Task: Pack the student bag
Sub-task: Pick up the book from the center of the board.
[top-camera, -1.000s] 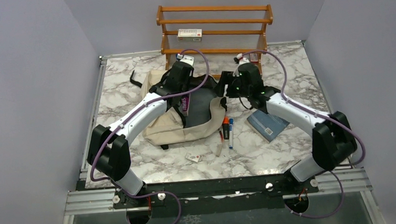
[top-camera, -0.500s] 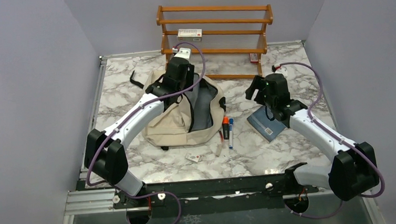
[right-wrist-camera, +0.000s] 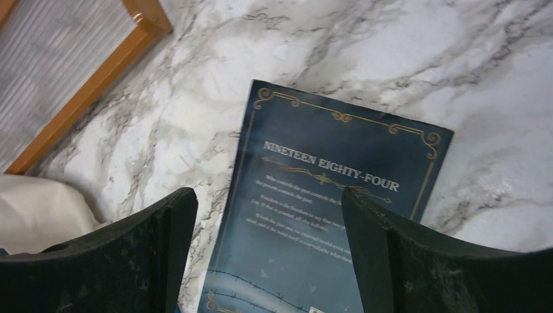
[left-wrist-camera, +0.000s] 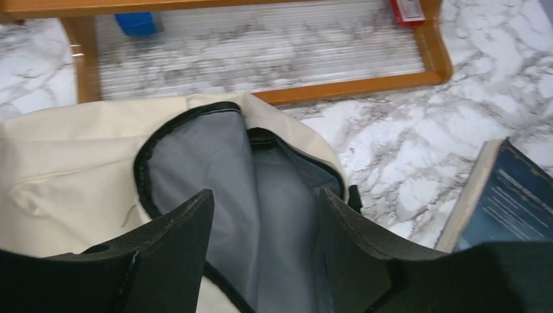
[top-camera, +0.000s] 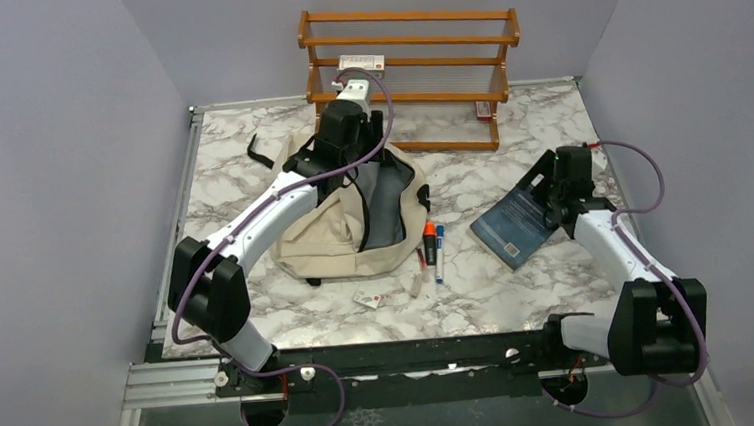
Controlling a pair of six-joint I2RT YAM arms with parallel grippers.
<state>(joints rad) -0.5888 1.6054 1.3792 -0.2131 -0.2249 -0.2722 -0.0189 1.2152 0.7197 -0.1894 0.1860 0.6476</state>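
On a white and grey marbled desk (top-camera: 508, 134), a large soft cream fabric backpack with black zippers and grey lining, the student bag (top-camera: 330, 236), is seen lying left of centre. Its mouth is unzipped and gapes towards the right, so that the grey inside is shown. A black strap (top-camera: 260, 151) is laid out on the desk to the far left of the bag.

The left tool (left-wrist-camera: 264, 195) is held over the far part of the bag's mouth. Its jaws are set moderately apart and nothing is gripped between them.

A dark blue paperback book (top-camera: 516, 225) with gold lettering reading "Nineteen Eighty-Four" is laid flat on the right side of the desk, well apart from the bag. The right tool (right-wrist-camera: 267, 193) is poised above it, with jaws spread wide and nothing held.

Between bag and book, an orange-capped marker (top-camera: 429, 237) and a blue-capped marker (top-camera: 439, 249) are placed side by side. A small white card (top-camera: 367, 300) is seen nearer the front edge.

Along the far edge, a low orange-brown wooden rack (top-camera: 409, 45) is stood, and a small white box (top-camera: 361, 66) is kept on one of its shelves.
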